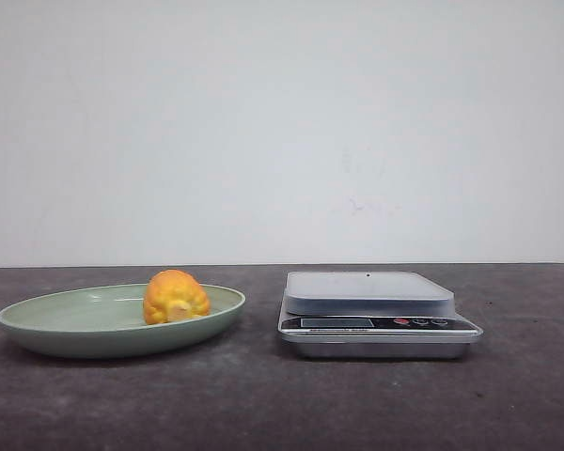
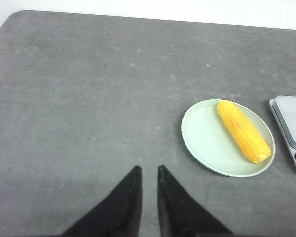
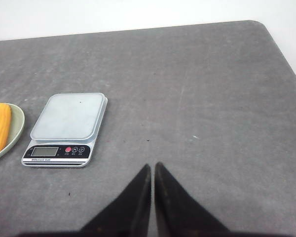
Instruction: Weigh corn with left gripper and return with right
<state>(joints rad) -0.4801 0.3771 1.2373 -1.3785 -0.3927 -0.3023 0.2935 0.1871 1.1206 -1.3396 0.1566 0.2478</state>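
The corn [image 1: 175,297] is an orange-yellow cob lying in the green plate [image 1: 66,329] at the left of the table, its pale cut end facing the camera. It also shows in the left wrist view [image 2: 243,131] and at the edge of the right wrist view [image 3: 0,128]. My left gripper [image 2: 148,169] hovers over bare table well short of the plate [image 2: 207,143], nearly shut with a narrow gap, holding nothing. My right gripper [image 3: 153,165] is shut and empty over bare table, beside the scale [image 3: 69,118]. Neither gripper shows in the front view.
The silver kitchen scale [image 1: 368,296] with a pale weighing platform stands right of the plate, its display and buttons facing the front. Its corner shows in the left wrist view [image 2: 293,123]. The grey tabletop [image 1: 263,404] ends at a white wall behind.
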